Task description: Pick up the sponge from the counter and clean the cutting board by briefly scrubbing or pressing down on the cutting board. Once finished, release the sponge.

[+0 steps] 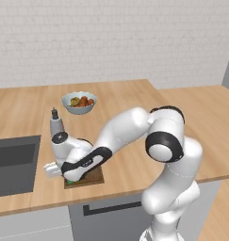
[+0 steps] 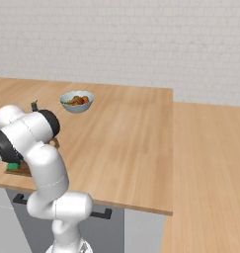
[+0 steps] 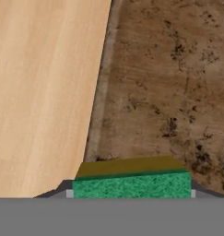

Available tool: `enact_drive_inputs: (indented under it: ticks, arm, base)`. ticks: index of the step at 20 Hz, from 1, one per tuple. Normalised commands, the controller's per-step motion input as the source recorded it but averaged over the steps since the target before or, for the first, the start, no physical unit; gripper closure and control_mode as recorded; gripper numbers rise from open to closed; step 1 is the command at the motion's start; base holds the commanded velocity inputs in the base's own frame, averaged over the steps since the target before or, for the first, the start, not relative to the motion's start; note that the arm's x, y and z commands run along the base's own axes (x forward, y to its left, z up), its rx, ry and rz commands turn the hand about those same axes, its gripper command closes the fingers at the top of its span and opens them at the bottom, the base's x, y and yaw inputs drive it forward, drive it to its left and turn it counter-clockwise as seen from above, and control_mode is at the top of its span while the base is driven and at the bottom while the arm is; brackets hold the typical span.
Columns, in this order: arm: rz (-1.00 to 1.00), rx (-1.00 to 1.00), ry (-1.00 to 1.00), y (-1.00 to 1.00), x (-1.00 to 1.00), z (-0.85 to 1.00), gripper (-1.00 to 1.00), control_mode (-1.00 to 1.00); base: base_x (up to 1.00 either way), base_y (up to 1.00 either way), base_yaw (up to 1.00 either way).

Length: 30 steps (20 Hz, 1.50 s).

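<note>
A: Where does the sponge (image 3: 132, 183) sit relative to the hand (image 3: 131, 194)?

B: Right between the fingertips in the hand view, green face toward the camera, yellowish layer on the far side. Its long axis runs across the view, from one fingertip to the other. The hand is closed on its short ends, gripping it.

A: And the board (image 3: 173, 83)?

B: Directly ahead of the sponge, along the line of the fingers. Dark brown, speckled with dirt. Whether the sponge touches it cannot be told; it looks very near or pressed on.

A: Board's edge?

B: It runs up the hand view, leaning slightly right, with bare table (image 3: 44, 92) to its left. The sponge lies near that edge, its left end about level with it. So the sponge's long axis crosses the edge.

A: From the base views?

B: In the left base view the hand (image 1: 64, 175) is low over the board (image 1: 92, 178) at the table's front, beside the sink (image 1: 12, 164). A sliver of green sponge (image 2: 13, 167) shows in the right base view, over the board (image 2: 22, 170).

A: Judgement?

B: Scrubbing stage. Release remains; any stroke should go rightward in the hand view, into the dirt.
</note>
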Motion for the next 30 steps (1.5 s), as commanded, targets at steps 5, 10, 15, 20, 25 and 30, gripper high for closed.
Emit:
enact_drive_inputs:
  ticks: [5, 10, 15, 20, 25, 30]
  arm:
    - [0.0, 0.05, 0.0, -0.57, -0.05, -0.25, 1.0, -1.0]
    - [0.0, 0.05, 0.0, -0.87, -0.14, -0.29, 1.0, -1.0]
    - [0.0, 0.06, 0.0, -1.0, -0.09, -0.25, 1.0, -1.0]
    - [0.0, 0.07, 0.0, -1.0, -0.03, -0.24, 1.0, -1.0]
    - [0.01, 0.17, 0.08, -0.81, 0.27, -0.22, 1.0, -1.0]
    - [0.09, 0.12, 0.05, -0.22, 0.11, 0.09, 1.0, -1.0]
  base:
    - [0.0, 0.0, 0.0]
    - [0.0, 0.0, 0.0]
    - [0.0, 0.0, 0.0]
    - [0.0, 0.0, 0.0]
    - [0.0, 0.0, 0.0]
    - [0.0, 0.0, 0.0]
